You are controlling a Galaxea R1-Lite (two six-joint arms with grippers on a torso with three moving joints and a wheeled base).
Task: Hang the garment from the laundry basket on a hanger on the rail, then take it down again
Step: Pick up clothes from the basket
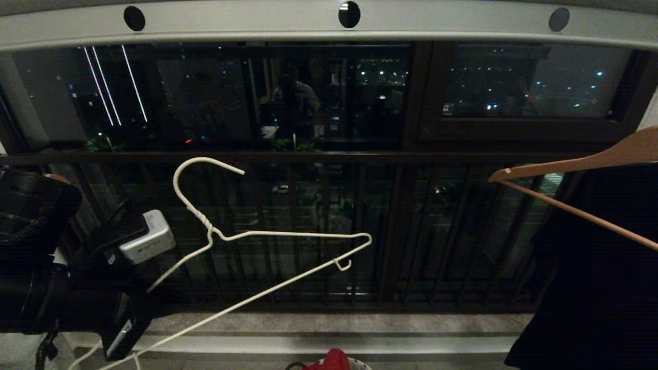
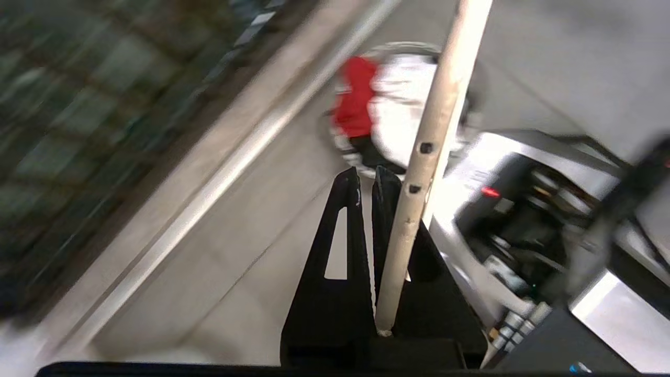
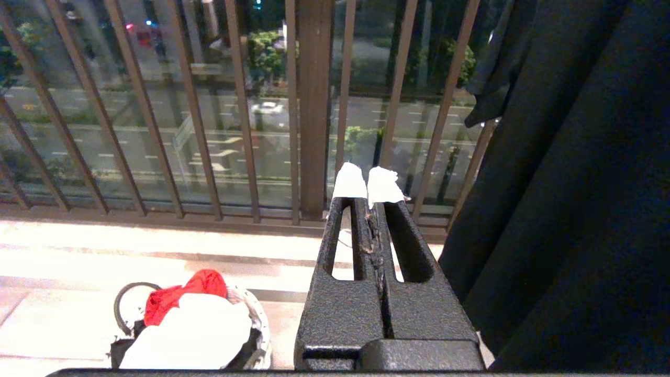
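The white wire hanger [image 1: 288,235] hangs tilted in the air below the rail [image 1: 247,25], its hook up and free of the rail. My left gripper [image 2: 366,175] is at the lower left in the head view, shut on the hanger's wire [image 2: 424,157] near its low end. Down on the floor stands the laundry basket [image 3: 259,314], with the white garment [image 3: 193,335] lying in it beside a red cloth [image 3: 178,293]. My right gripper [image 3: 367,186] is parked low and shut on nothing, its tips wrapped in white tape.
A brown wooden hanger [image 1: 576,163] carries a black garment [image 1: 591,288] at the right. The dark barred balcony railing [image 1: 329,157] and window run behind. The red cloth [image 1: 331,359] shows at the bottom edge of the head view.
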